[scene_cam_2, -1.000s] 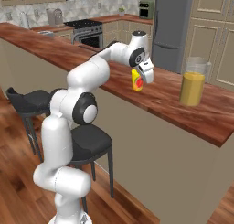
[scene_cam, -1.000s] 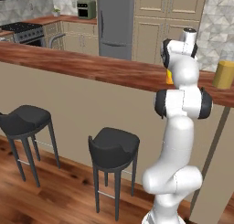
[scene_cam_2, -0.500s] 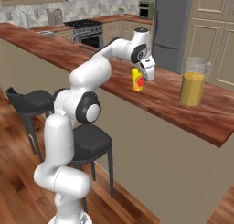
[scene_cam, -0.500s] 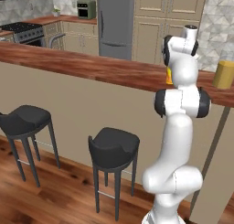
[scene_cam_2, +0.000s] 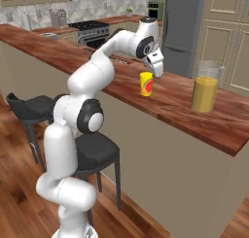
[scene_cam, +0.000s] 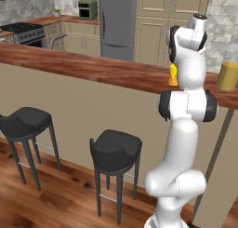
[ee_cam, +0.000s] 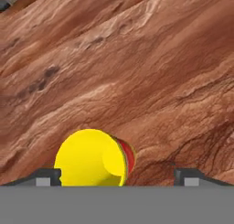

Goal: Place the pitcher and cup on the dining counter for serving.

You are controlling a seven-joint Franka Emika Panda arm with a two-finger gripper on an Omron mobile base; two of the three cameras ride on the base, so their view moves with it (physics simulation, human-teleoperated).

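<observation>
The small yellow cup with a red patch stands upright on the reddish-brown dining counter. My gripper hovers just above and slightly behind it, open and holding nothing. In the hand view the cup sits low in the picture on the counter, and the gripper has its tips spread wide on either side of it. The tall orange-yellow pitcher stands on the same counter to the cup's right. From the left base view the cup peeks out beside my arm, with the pitcher further right.
Two black bar stools stand on the wood floor in front of the counter's beige panel. Behind the counter are a grey fridge, a stove and beige cabinets.
The gripper went from shut on the cup to wide open and lifted a little. The cup now stands by itself on the dining counter. The pitcher has not moved.
</observation>
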